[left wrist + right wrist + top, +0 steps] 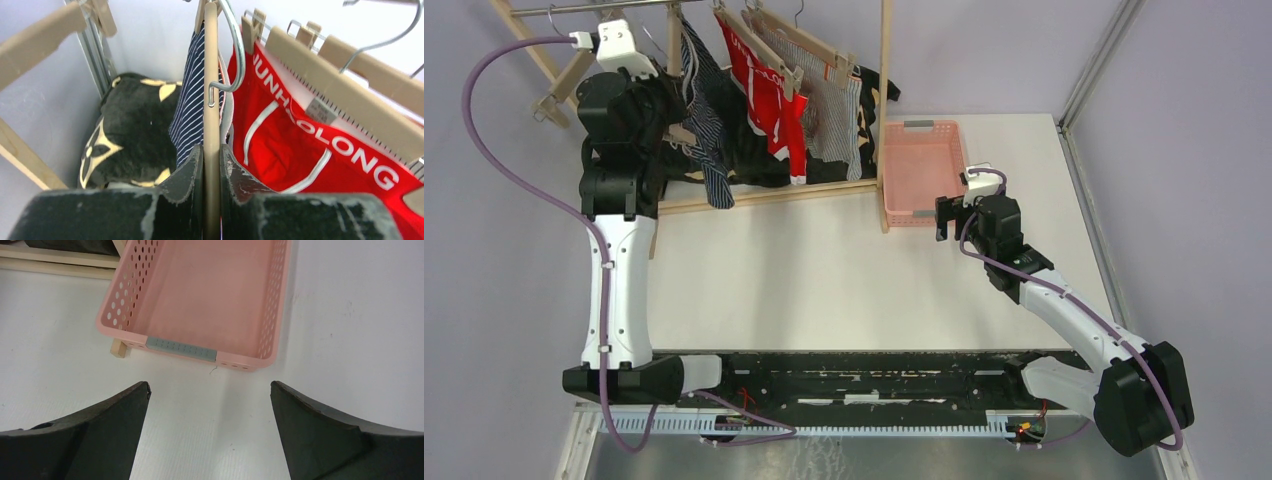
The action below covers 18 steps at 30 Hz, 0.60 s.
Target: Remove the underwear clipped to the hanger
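Note:
Three boxer shorts hang from wooden clip hangers on a rack at the back left. The navy striped shorts [709,120] hang on the left, the red lettered shorts [769,95] in the middle, the grey striped shorts [839,115] on the right. My left gripper [212,155] is shut on the wooden bar of the navy shorts' hanger [211,100], with the navy shorts [192,110] to its left and the red shorts [300,150] to its right. My right gripper [210,390] is open and empty well above the table, in front of the pink basket [122,300].
The wooden rack's post [885,100] stands beside the pink basket [889,170]. A black cushion with beige flower marks [132,130] lies behind the rack's base. Grey walls close the left and back sides.

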### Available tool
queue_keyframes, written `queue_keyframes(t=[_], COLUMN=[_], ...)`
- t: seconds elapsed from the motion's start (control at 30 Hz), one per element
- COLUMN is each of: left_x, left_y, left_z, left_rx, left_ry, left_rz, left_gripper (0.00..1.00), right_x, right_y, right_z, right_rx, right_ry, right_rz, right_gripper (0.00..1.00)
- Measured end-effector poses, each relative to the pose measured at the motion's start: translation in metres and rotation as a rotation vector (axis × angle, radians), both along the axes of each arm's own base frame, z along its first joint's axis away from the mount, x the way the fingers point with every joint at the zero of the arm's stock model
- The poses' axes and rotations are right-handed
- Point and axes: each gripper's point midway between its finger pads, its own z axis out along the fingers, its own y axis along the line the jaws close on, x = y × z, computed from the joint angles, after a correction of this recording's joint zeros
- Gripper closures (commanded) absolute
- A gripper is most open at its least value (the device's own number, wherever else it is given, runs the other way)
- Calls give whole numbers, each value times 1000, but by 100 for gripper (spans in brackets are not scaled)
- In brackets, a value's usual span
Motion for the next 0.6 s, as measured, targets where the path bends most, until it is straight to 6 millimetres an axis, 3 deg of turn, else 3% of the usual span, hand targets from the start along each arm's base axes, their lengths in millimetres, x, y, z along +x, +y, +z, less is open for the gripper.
queue_keyframes(t=[0.13,0.37,0.47,0.6], left_x=[-12,-78,-109,-142], left_y=[-5,-11,-18,-41], left_z=[-27,-128,-147,-156], left_rx=[-3,-26,-61,-125], left_ry=[78,264,260,204], left_rz=[-27,-54,-79,-198], left_gripper=[97,97,97,97], right_x=[0,-1,0,-1], right_y=[2,10,13,18], right_z=[0,4,6,8], right_rx=[8,40,56,80], right_ry=[2,-5,-12,-6], right_rz=[7,38,47,68], right_gripper=[0,0,0,0])
